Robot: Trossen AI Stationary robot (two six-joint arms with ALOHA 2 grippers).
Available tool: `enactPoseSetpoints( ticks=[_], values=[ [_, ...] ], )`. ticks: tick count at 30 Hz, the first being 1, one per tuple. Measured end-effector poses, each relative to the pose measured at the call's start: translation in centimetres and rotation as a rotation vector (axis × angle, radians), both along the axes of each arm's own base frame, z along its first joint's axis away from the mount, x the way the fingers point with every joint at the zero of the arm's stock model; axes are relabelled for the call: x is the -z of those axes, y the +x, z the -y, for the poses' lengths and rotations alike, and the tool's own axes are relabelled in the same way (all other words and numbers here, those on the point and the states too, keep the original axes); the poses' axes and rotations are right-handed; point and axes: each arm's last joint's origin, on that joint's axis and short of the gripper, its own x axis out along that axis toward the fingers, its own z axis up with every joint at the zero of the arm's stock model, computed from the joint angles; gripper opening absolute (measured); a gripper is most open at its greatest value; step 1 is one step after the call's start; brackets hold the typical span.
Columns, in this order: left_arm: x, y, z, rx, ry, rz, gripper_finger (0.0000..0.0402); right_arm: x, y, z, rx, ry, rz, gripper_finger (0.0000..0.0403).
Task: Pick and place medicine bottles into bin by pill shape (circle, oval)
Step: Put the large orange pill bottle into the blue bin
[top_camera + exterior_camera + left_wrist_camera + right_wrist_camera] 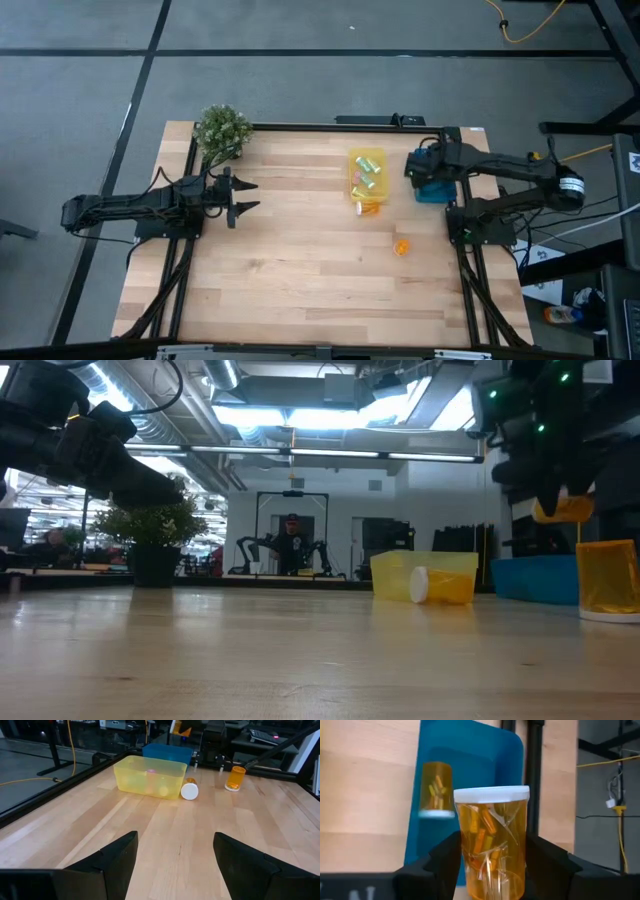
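My right gripper (424, 166) hangs over the blue bin (436, 190), shut on an orange medicine bottle (491, 845) with a white cap and oblong pills inside. Another orange bottle (436, 790) lies in the blue bin below it. The yellow bin (366, 171) holds several pale bottles. Beside its near wall an orange bottle (370, 208) lies on its side, white cap (189, 791) toward the left. A further orange bottle (401, 246) stands cap-down on the table. My left gripper (241, 197) waits open at the table's left, level. My right gripper pinches the bottle's orange wall (470, 855) between its two fingers (445, 857), below the white cap (491, 795). The fingers slant down from above. The bottle is lifted clear, over the blue bin, its cap end away from the wrist.
A small potted plant (222, 130) stands at the far left corner. Black frame rails (185, 260) run along the table's left and right sides. Bare wood spreads across the middle and near half of the table (300, 280).
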Motion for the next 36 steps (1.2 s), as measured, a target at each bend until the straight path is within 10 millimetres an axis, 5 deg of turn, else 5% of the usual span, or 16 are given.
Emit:
enactPoseSetpoints(
  ticks=[8,23,36],
  values=[
    [0.0,0.0,0.0,0.000,0.000,0.000,0.0254,1.2,-0.3,3.1,0.014,0.008,0.050,0.0204],
    [0.0,0.0,0.0,0.000,0.000,0.000,0.0254,3.7,-0.8,4.2,0.078,-0.049,0.097,0.0206],
    [0.0,0.0,0.0,0.000,0.000,0.000,0.0254,4.3,-0.6,4.2,0.010,-0.005,0.108,0.0287]
  ],
)
